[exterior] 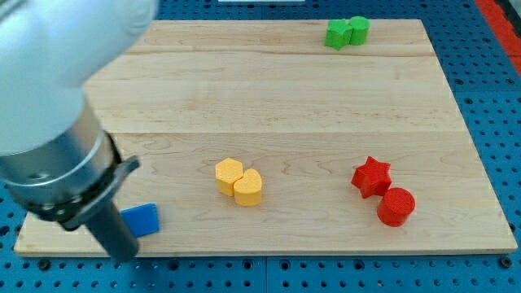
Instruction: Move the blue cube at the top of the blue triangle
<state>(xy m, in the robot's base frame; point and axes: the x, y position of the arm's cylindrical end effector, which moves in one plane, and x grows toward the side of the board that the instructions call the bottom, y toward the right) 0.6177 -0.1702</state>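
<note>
- No brand, label or writing can be read on the blocks, the board or the arm.
- The arm fills the view's upper left, blurred and pale at the top, with a grey metal collar lower down and a dark rod running down toward the view's bottom left.
- The rod leans slightly toward the view's right as it descends; my tip sits at the front edge of the wooden board, just left of and slightly below the blue block.
- The rod has no fingers, so nothing opens or closes; whether the rod touches the blue block I cannot tell, though the two look very close.
- The blue block lies near the board's bottom left corner, partly hidden behind the rod; its shape reads as roughly cube-like, but I cannot be sure.
- Only this one blue block shows; any other blue piece may be hidden behind the arm.
- Two yellow blocks touch each other near the board's lower middle.
- A red star and a red cylinder sit close together at the lower right, the cylinder nearer the view's bottom.
- Two green blocks touch at the board's top edge, right of centre.
- A blue perforated table surrounds the board.
</note>
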